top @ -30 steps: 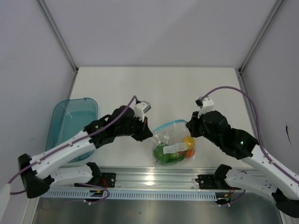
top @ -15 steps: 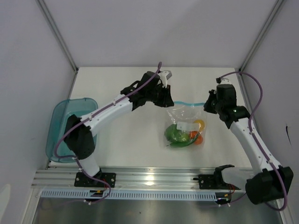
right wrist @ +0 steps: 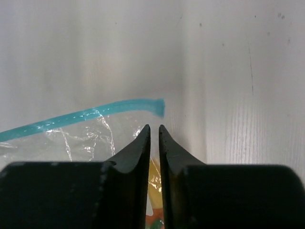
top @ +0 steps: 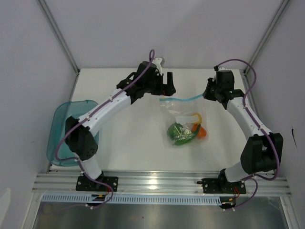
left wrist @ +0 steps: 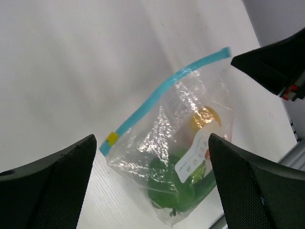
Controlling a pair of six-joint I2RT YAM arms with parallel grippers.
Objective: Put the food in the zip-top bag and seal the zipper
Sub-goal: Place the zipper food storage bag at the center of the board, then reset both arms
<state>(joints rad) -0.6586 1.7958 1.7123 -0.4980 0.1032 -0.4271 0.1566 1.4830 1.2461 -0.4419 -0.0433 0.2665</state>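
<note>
- The bag (top: 185,114) lies on the white table (top: 124,143), right of the middle, between my two claws.
- Its mouth points to the far side, and the food is gathered at the near end.
- The zipper (top: 183,99) runs across the mouth as one thin light blue line. A small yellow tab (left wrist: 112,138) sits at the end nearer my left claw.
- I cannot tell whether the strip is pressed together along its whole length.
- Inside the bag, the green pieces (top: 179,134) sit lowest. The orange fruit (top: 202,133) is just beside them on the right, and a yellow piece (top: 197,125) is above it.
- A white label (left wrist: 193,155) shows on the plastic over the food.
- My left claw (top: 167,90) hovers just beyond the left end of the strip. Its fingers are spread wide with nothing between them. From its wrist camera most of the bag shows in the gap, its lower right part hidden behind the right pad.
- My right claw (right wrist: 154,129) is at the right end of the strip, its fingers only a thin slit apart with nothing caught in the slit.
- The blue end of the strip lies just past the tips of my right claw, and I see no touch.
- The teal tray (top: 56,143) sits at the table's left edge, well apart from the bag, partly under my left arm.
</note>
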